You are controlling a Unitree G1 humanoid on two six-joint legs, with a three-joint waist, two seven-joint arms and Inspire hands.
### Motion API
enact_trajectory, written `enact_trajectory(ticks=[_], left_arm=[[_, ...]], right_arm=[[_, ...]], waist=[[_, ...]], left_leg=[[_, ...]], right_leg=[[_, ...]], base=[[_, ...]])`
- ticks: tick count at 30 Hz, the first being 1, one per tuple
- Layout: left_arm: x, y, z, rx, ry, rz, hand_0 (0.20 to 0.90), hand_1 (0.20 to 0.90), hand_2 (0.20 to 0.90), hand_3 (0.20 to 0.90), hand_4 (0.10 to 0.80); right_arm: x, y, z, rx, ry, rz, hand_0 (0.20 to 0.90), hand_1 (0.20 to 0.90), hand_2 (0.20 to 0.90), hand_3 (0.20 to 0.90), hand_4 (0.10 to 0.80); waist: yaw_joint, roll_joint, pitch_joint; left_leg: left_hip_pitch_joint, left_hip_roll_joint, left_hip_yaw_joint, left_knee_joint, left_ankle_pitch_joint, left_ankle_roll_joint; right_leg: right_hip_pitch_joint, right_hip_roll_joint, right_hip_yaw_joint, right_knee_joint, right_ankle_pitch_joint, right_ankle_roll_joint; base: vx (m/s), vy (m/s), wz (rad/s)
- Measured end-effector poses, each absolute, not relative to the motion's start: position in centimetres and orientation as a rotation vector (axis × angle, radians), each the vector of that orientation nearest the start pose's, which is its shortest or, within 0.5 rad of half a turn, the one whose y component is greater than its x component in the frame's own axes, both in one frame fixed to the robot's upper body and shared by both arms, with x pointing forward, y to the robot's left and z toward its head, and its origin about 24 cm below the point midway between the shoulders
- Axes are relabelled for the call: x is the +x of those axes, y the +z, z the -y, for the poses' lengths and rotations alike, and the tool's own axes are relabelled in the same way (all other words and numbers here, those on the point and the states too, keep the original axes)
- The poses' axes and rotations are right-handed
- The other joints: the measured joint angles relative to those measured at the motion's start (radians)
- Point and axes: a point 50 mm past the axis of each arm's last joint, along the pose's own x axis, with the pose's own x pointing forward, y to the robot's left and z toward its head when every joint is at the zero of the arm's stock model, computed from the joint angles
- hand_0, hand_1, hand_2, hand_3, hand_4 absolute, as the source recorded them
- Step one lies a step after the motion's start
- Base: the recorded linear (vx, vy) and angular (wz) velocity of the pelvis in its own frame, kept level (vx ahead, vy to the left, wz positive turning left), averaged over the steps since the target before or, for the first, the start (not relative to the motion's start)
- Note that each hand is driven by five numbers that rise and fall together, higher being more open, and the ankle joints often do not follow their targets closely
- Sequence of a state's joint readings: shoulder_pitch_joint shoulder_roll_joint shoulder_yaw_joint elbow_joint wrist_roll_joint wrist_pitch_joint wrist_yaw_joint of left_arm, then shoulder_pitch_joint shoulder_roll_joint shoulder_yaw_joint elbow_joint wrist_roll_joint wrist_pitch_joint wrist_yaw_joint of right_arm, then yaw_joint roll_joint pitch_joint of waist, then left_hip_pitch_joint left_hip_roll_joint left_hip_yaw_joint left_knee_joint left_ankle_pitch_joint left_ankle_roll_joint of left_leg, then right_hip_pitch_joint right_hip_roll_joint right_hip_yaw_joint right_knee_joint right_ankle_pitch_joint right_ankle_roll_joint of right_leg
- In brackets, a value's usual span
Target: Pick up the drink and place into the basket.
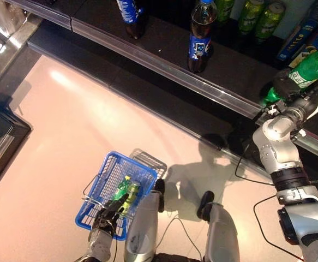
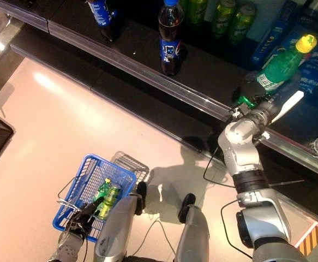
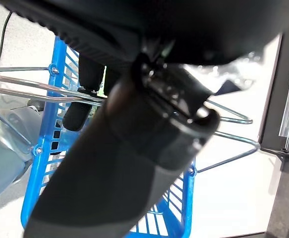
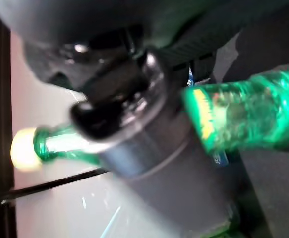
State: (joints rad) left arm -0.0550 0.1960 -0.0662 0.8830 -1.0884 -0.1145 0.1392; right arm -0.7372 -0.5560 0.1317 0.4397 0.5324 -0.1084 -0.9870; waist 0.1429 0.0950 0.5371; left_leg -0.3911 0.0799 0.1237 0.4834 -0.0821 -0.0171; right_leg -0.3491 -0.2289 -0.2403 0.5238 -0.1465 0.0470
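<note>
Right hand [image 2: 265,112] is closing on a green bottle [image 2: 281,65] over the shelf [image 2: 148,68]; its yellow cap shows only in the right eye and wrist views. Left hand [image 1: 107,215] curls round the blue basket's [image 1: 107,174] wire handle [image 3: 15,82]. Labels unreadable.

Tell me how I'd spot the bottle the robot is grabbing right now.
Look along the dark shelf running across the top of the scene to its right end, where the silver right arm reaches up. The right hand is closing on a green bottle tilted over the shelf. Unlike the upright dark cola bottle further left, it is clear green with a yellow cap.
</note>
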Motion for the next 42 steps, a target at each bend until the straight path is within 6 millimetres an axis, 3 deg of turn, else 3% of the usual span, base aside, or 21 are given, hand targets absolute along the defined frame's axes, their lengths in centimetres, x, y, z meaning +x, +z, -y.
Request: enact_trajectory(ticks=[14,22,33,42], left_arm=[[18.2,-11.8,-22.1,-0.736,0.619,-0.686,0.3,0.3,0.3,0.2,0.1],[16.8,-12.5,-22.3,-0.737,0.652,-0.719,0.3,0.3,0.3,0.2,0.1],[12.9,-13.8,-22.5,-0.788,0.722,-0.756,0.3,0.3,0.3,0.2,0.1],[13.0,-12.4,-22.0,-0.794,0.622,-0.673,0.3,0.3,0.3,0.2,0.1]], right_arm=[[34.6,18.6,26.0,0.139,-0.913,0.33,0.3,0.3,0.3,0.2,0.1],[32.8,17.0,25.9,0.139,-0.889,0.316,0.3,0.3,0.3,0.2,0.1],[30.1,18.0,22.2,0.101,-0.551,0.438,0.3,0.3,0.3,0.2,0.1],[28.9,15.6,17.7,0.107,-0.203,0.332,0.3,0.3,0.3,0.2,0.1]], waist=[[0.019,-0.001,0.001],[0.014,-0.002,0.0],[-0.011,-0.016,-0.009],[-0.001,-0.029,-0.018]], left_leg=[[0.029,0.0,-0.003,0.007,-0.001,0.002],[0.107,-0.001,-0.005,-0.016,-0.012,-0.001],[0.281,-0.017,-0.015,-0.119,-0.001,-0.009],[0.352,-0.018,-0.026,-0.174,0.008,-0.02]], right_leg=[[0.033,0.0,-0.001,0.008,-0.001,0.0],[0.109,0.001,-0.003,-0.004,-0.003,0.002],[0.292,0.0,-0.036,-0.094,-0.014,0.017],[0.365,0.008,-0.057,-0.138,-0.013,0.027]], base=[[0.0,0.0,0.0],[0.057,0.003,0.01],[0.079,0.028,0.07],[-0.025,0.028,0.04]])
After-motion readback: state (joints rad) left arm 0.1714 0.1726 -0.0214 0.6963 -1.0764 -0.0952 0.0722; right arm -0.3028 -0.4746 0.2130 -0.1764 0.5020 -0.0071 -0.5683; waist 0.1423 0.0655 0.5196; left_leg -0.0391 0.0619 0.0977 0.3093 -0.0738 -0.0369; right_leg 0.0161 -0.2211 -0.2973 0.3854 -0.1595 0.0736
